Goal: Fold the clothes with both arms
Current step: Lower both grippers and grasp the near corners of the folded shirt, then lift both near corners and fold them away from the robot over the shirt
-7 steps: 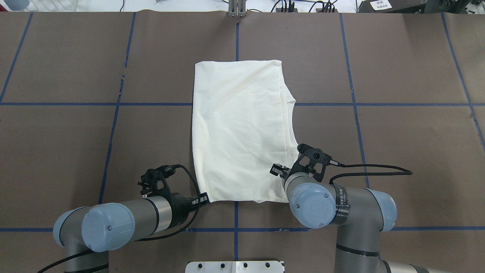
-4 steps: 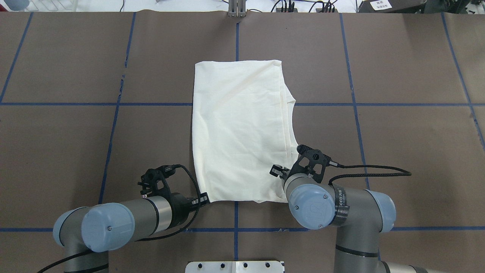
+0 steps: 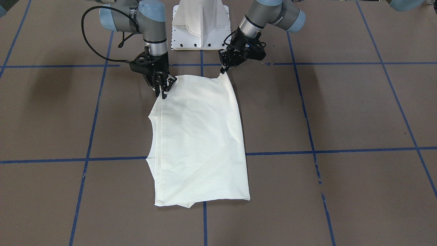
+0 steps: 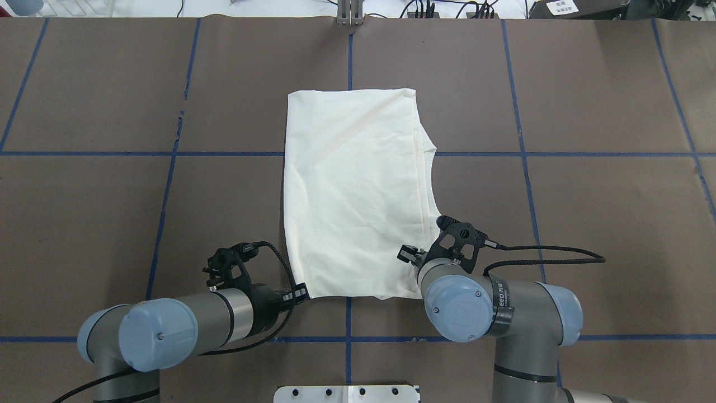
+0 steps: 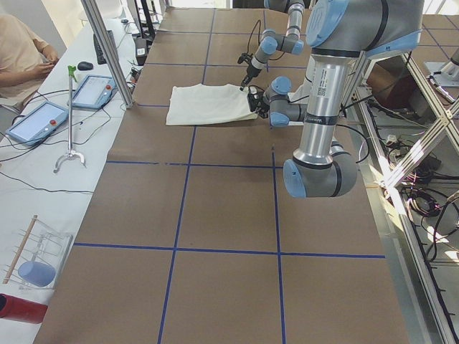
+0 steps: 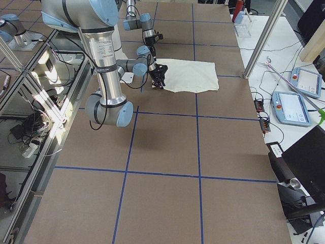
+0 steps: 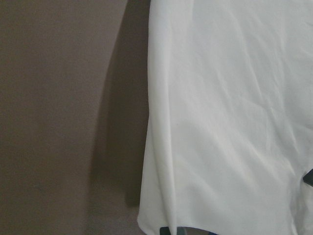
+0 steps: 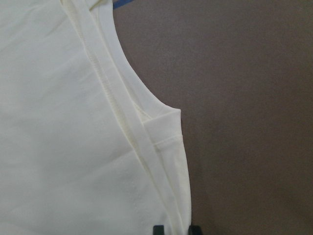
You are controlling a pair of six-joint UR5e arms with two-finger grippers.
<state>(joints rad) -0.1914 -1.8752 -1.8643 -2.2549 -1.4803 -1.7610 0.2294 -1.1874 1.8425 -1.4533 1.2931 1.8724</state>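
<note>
Cream shirt (image 4: 352, 190) lies on the table (image 4: 112, 224); left gripper (image 3: 224, 70) pinches one of its two closest corners and right gripper is closing on the other, probably to fold it over.

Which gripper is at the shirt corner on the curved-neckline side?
The black two-finger right gripper: it touches the folded cream cloth shirt beside the curved neckline edge. The black left gripper is at the straight-edged corner.

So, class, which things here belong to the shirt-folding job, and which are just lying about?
Job: shirt; left gripper; right gripper.
Lying about: tablets on the side bench; red cylinder.
</note>
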